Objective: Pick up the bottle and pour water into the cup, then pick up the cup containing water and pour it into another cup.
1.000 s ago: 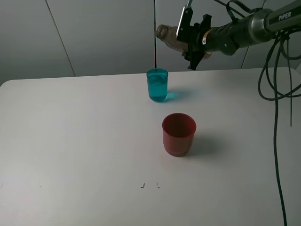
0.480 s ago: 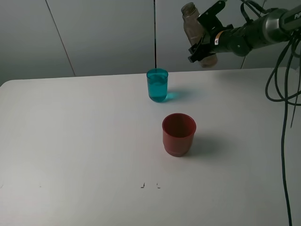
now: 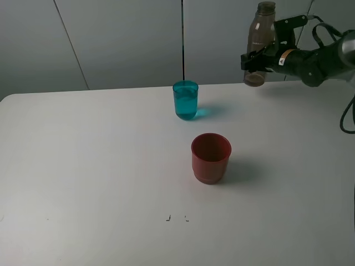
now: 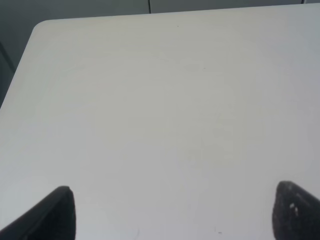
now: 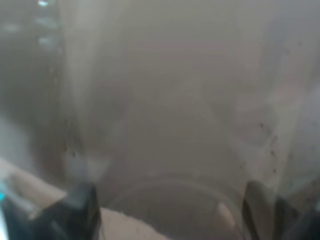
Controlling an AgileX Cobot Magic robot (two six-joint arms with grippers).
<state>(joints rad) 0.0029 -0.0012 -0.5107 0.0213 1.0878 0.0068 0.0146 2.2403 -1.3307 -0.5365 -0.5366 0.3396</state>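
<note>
The smoky grey-brown bottle [image 3: 260, 44] stands upright in the air at the back right, above the table's far edge. My right gripper [image 3: 257, 60] is shut on its lower body. In the right wrist view the bottle [image 5: 165, 100] fills the frame between the dark fingertips [image 5: 82, 205]. The slim teal cup [image 3: 185, 100] stands at the back centre with liquid in it. The wide red cup [image 3: 211, 158] stands in front of it, a little to the right. My left gripper [image 4: 170, 212] is open over bare table and out of the exterior view.
The white table [image 3: 100, 166] has its rounded far-left corner [image 4: 42, 25] in the left wrist view. Two small dark marks [image 3: 176, 218] lie near the front. Black cables [image 3: 346, 119] hang at the right edge.
The bottle has swung from tipped, mouth to the left over the teal cup, back to upright. My right gripper has carried it to the right, away from the cup.
</note>
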